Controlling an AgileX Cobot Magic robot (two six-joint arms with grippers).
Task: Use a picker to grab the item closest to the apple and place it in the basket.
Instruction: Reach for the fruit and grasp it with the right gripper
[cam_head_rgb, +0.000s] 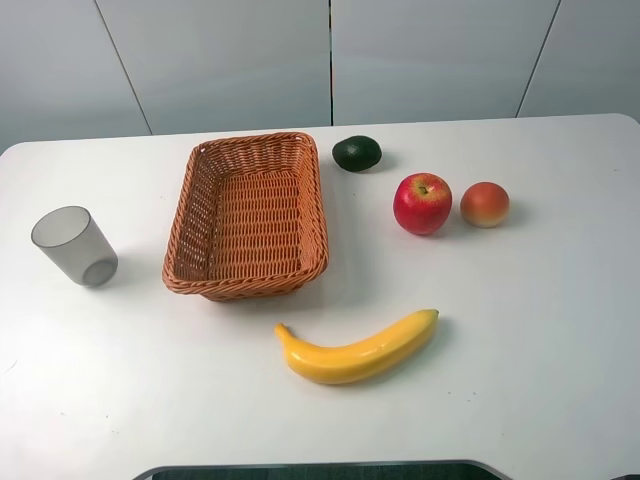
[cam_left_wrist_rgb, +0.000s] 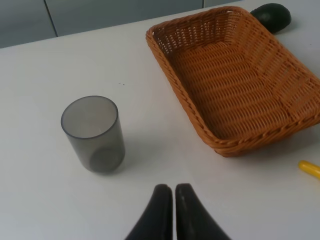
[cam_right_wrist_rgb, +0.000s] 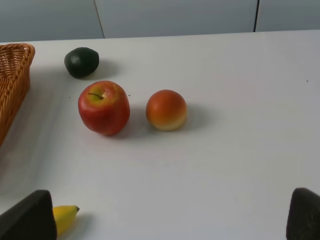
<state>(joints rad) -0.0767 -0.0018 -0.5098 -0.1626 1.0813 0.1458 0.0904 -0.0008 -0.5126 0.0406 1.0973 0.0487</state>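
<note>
I am finding no readable text, label, brand or number on the basket, the cup or the table.

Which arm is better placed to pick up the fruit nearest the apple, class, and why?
Right. The right pincer is open, with the peach beside the apple ahead of it. The left pincer is shut, facing the cup and basket.
</note>
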